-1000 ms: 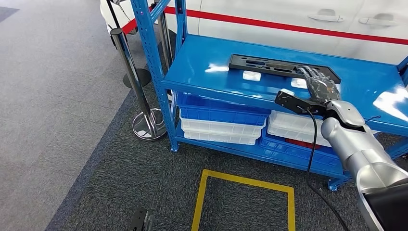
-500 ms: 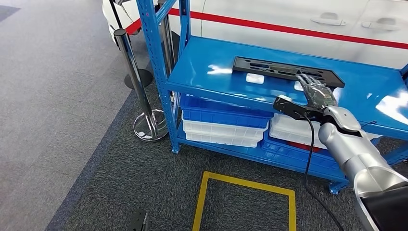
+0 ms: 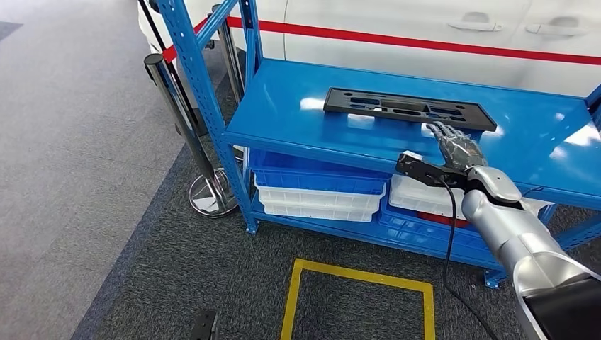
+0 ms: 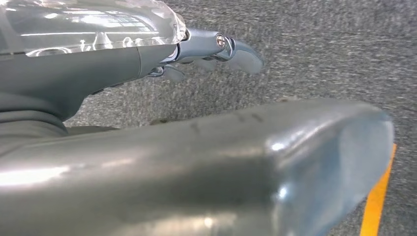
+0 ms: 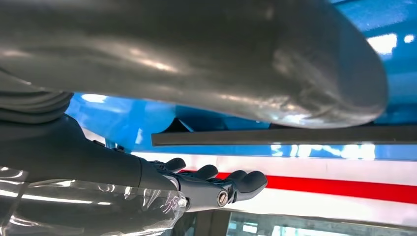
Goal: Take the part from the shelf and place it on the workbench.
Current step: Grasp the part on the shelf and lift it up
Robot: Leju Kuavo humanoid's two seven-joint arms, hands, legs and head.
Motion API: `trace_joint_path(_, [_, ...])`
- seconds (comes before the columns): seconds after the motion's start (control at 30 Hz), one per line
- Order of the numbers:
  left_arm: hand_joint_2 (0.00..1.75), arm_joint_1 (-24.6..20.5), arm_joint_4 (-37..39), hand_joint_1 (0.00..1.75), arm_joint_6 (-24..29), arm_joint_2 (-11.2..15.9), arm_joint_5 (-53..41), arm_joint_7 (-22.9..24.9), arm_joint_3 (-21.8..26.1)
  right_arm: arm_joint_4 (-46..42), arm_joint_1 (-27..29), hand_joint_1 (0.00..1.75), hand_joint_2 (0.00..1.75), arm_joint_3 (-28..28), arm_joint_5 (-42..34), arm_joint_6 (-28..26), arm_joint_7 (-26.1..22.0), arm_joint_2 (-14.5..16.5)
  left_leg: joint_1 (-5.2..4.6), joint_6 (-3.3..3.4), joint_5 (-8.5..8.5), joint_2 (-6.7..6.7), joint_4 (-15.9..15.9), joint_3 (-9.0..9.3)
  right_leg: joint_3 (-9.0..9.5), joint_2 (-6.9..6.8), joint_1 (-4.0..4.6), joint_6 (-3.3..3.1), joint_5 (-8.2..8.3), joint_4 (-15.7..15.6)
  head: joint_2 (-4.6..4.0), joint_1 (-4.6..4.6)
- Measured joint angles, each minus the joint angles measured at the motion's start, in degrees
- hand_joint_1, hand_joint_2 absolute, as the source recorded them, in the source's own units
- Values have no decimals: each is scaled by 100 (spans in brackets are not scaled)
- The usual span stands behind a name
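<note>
Hand open, empty, near part, over shelf

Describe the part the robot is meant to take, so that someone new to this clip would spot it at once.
Start at the blue metal shelf in front of the white car. On its top level lies a long, flat black part with slots cut through it, just beyond the right hand. It is the one black thing there; the trays sit on the level below.
</note>
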Motion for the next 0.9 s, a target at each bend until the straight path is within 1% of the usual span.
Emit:
trace_joint_path(0.03, [0,-1,0,0,0,1,0,-1,0,4,1,0,0,0,-1,-1,-1,8,-5,24,263,-1,-405,133,44,1,1,14,-31,0,0,0])
trace_joint_path(0.07, [0,-4,0,0,0,3,0,-3,0,8,0,0,0,0,-2,-1,-3,14,-19,53,405,-2,-751,246,70,5,4,34,-56,3,0,0])
trace_joint_path(0.1, [0,-4,0,0,-2,4,0,-4,0,13,3,0,0,0,-3,0,-5,18,-35,86,486,-5,-960,319,77,7,9,61,-77,6,0,0])
trace_joint_path(0.17, [0,-1,0,0,-11,7,-1,-10,0,19,20,0,0,1,-4,3,-10,23,-64,147,461,-12,-1063,358,75,12,16,128,-105,4,0,0])
trace_joint_path(0.2, [0,3,0,0,-17,8,-2,-13,0,19,30,0,0,1,-3,4,-10,25,-48,178,501,-12,-1077,385,78,11,13,161,-127,10,0,1])
trace_joint_path(0.23, [0,2,0,0,-25,8,-3,-16,0,19,35,0,0,1,-3,4,-11,29,-36,207,510,-11,-1106,415,69,6,11,189,-172,60,0,1])
trace_joint_path(0.27, [0,-5,0,0,-31,9,-4,-20,0,19,34,0,0,2,-3,4,-13,32,-21,237,516,-9,-1135,448,9,2,8,210,-263,210,0,2])
trace_joint_path(0.3, [0,-14,0,0,-40,8,-5,-24,0,21,38,0,0,3,-3,6,-14,34,-10,264,514,-7,-1157,480,-120,-3,3,227,-405,484,0,2])
trace_joint_path(0.37, [0,-25,0,0,-55,8,-5,-31,1,38,66,0,0,4,-4,16,-15,36,-18,298,470,-16,-1159,511,-538,-7,-2,254,-713,1254,0,3])
trace_joint_path(0.4, [0,-21,0,0,-60,8,-5,-35,1,51,93,0,0,4,-4,21,-14,36,-19,302,444,-22,-1154,526,-727,-8,-5,266,-769,1542,0,3])
trace_joint_path(0.43, [0,-16,0,0,-61,8,-6,-42,1,64,118,0,0,5,-4,25,-13,36,-19,300,408,-30,-1144,545,-827,-9,-9,274,-714,1639,0,3])
trace_joint_path(0.47, [0,-11,0,0,-61,8,-9,-53,2,73,134,0,0,5,-4,25,-12,36,-19,291,367,-36,-1127,572,-804,-12,-13,276,-537,1492,0,3])
trace_joint_path(0.5, [0,-10,0,0,-61,8,-11,-65,2,78,140,0,0,6,-5,25,-12,36,-19,276,319,-40,-1105,607,-678,-18,-16,273,-288,1155,0,3])
trace_joint_path(0.53, [0,-10,0,0,-61,8,-14,-76,2,82,138,0,0,7,-9,26,-13,36,-20,255,264,-41,-1081,641,-503,-27,-14,263,-79,761,0,3])
trace_joint_path(0.57, [0,-15,0,0,-61,9,-16,-84,2,86,129,0,0,7,-15,28,-17,36,-31,228,211,-41,-1048,665,-342,-36,-1,245,50,405,0,3])
trace_joint_path(0.6, [0,-20,0,0,-61,10,-16,-86,1,90,124,0,0,7,-22,31,-25,36,-41,202,169,-40,-1029,681,-237,-40,11,220,88,192,-1,3])
trace_joint_path(0.67, [0,-24,0,0,-61,12,-17,-84,0,98,122,0,0,8,-39,34,-43,30,-58,146,108,-35,-1023,705,-173,-33,37,156,10,85,0,2])
trace_joint_path(0.73, [0,-24,0,0,-60,17,-17,-84,0,98,124,0,0,9,-52,33,-59,20,-57,86,46,-27,-987,732,-106,-22,14,88,-42,71,0,1])
trace_joint_path(0.77, [0,-28,0,0,-60,20,-17,-86,0,97,119,0,0,10,-55,33,-65,16,-53,54,-11,-25,-853,692,-52,-20,0,55,-74,54,0,-1])
trace_joint_path(0.8, [0,-30,0,0,-59,23,-17,-88,0,96,113,0,0,10,-57,34,-67,15,-45,22,-104,-25,-600,578,11,-22,-12,26,-113,40,0,-3])
trace_joint_path(0.83, [0,-25,0,0,-59,23,-17,-90,0,98,110,0,0,11,-57,37,-69,15,-32,-5,-221,-26,-229,383,69,-24,-11,3,-162,35,-1,-3])
trace_joint_path(0.87, [0,-14,0,0,-59,23,-16,-90,0,100,112,0,0,11,-56,42,-68,15,-24,-27,-337,-25,192,126,129,-22,-8,-9,-217,35,0,-4])
trace_joint_path(0.9, [0,2,0,0,-59,23,-16,-89,0,102,120,0,0,12,-51,46,-66,16,-17,-39,-389,-25,538,-121,198,-15,-6,-13,-277,35,0,-4])
